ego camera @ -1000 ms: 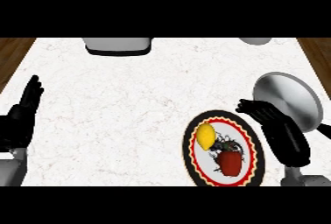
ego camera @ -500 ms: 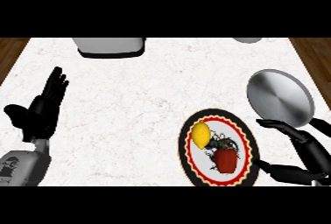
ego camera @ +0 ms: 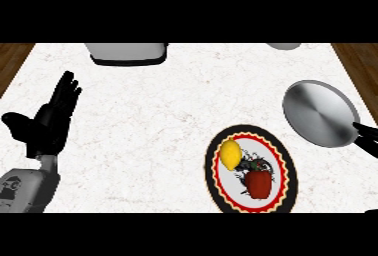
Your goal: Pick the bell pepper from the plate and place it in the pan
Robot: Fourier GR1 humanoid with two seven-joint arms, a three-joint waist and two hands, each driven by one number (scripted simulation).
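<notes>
A red bell pepper lies on the lower part of a round plate with a red and black scalloped rim, at the counter's lower right. A yellow lemon sits on the same plate just above it. The shiny grey pan rests up and to the right of the plate. My left hand stands open at the far left, fingers up, far from the plate. Only a black bit of my right hand shows at the right edge, beside the pan's lower rim, holding nothing that I can see.
A grey boxy appliance stands at the counter's back edge, left of centre. A pale bowl peeks in at the back right. Dark wood shows past the counter's left and right edges.
My right hand has drawn back from over the plate and pan to the right edge. My left hand has risen further into view on the left. The pepper has stayed on the plate.
</notes>
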